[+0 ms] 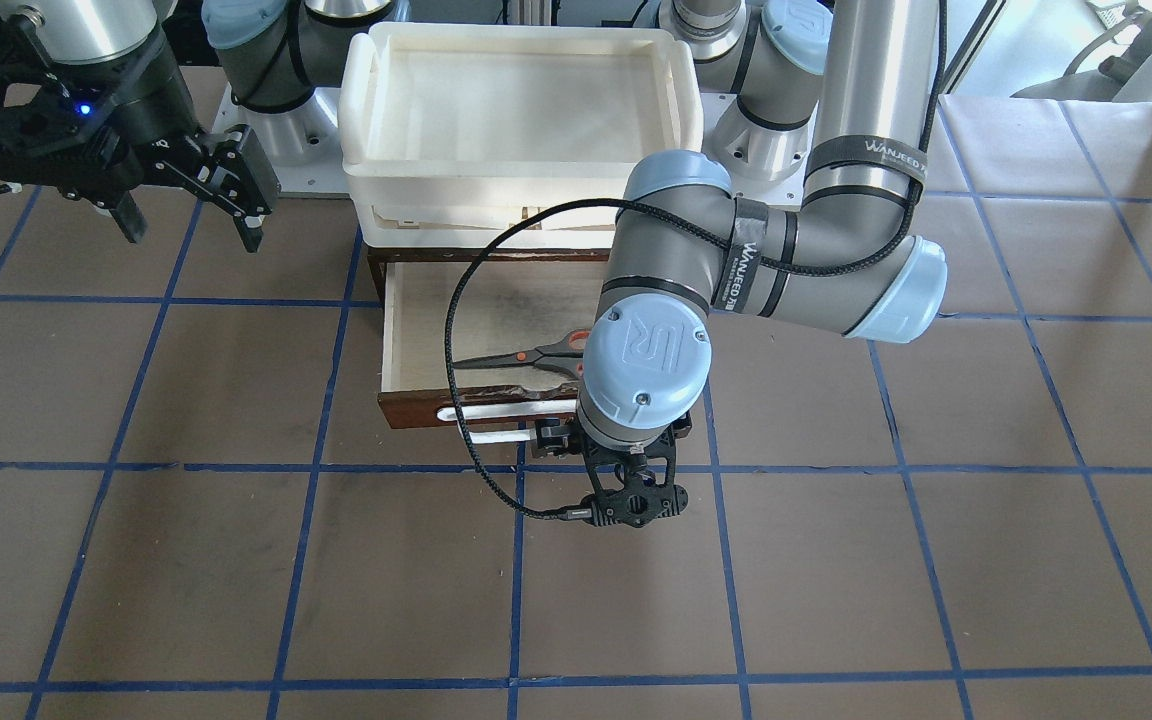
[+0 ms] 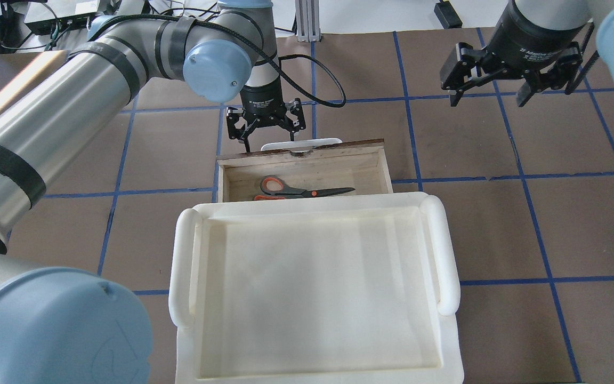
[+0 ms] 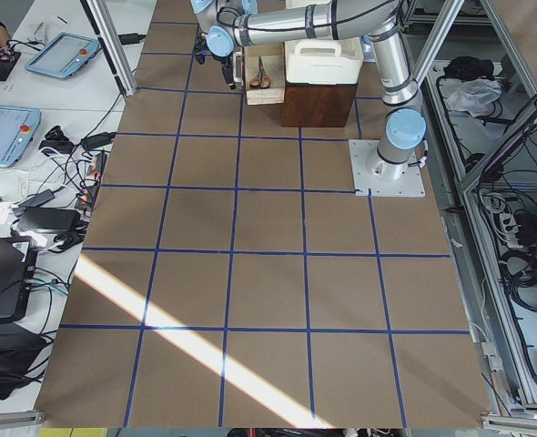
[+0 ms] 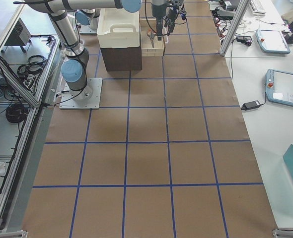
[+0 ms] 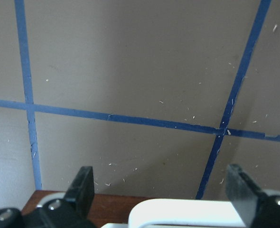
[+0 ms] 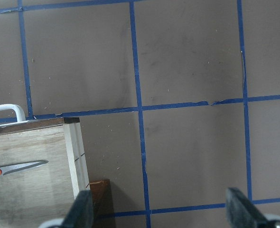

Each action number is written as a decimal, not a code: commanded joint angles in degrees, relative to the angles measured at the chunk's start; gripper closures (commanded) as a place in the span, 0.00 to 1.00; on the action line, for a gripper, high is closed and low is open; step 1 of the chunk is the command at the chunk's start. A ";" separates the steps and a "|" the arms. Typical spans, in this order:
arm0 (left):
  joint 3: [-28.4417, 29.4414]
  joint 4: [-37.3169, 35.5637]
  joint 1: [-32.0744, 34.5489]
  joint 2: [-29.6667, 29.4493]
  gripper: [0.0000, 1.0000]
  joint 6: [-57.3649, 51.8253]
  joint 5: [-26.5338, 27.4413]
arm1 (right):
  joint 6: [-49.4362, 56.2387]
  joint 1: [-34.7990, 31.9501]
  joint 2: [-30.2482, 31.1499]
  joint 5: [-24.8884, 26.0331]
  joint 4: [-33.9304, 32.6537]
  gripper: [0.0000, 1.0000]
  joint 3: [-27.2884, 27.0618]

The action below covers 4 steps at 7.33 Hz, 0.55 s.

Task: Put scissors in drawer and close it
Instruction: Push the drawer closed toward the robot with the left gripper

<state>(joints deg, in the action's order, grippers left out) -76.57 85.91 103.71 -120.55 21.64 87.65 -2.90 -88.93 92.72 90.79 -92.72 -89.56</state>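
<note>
Scissors (image 2: 301, 190) are in the drawer (image 2: 385, 166), flat on the plywood floor. Blades together, pointing toward the robot's right, and the orange-lined loops toward its left. From overhead, one loop is partly out of sight behind the rim of the tray (image 2: 446, 250). The drawer stands open, pulled out of the dark cabinet (image 3: 319, 105) that the tray sits on, its reddish-brown front facing away from the robot.

Left pincer (image 2: 268, 140) is right at that front, on the outer side, fingers pointing down at the desk (image 2: 472, 229). Jaws spread wide. The wrist camera shows one finger (image 5: 84, 183) beside the edge of the dark front and the other far across. The rounded end of the white handle (image 5: 197, 211) sits between them. It grips nothing, and whether a finger touches the handle, I can't tell.

Right pincer (image 2: 488, 100) hangs over bare desk, well apart from the drawer, off toward the robot's right. Jaws parted here too, nothing between them. Its wrist camera looks down on the drawer's corner, with the scissors' blades and pivot showing at the picture's edge.
</note>
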 commanded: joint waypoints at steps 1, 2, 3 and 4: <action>-0.07 1.53 0.26 -0.04 0.00 0.15 -0.03 | 0.00 -0.01 0.00 0.00 0.00 0.00 0.00; -0.07 2.76 0.87 0.14 0.00 0.33 -0.03 | 0.00 -0.01 0.00 0.00 0.00 0.00 0.00; -0.07 3.55 1.05 0.31 0.00 0.33 0.15 | 0.00 -0.01 0.00 0.00 0.00 0.00 0.00; 0.01 3.74 1.06 0.31 0.00 0.33 0.15 | 0.00 -0.01 0.00 -0.09 0.00 0.00 -0.09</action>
<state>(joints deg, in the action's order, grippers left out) -76.63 89.08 104.63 -120.31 21.94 87.74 -2.90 -88.94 92.73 90.77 -92.72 -89.59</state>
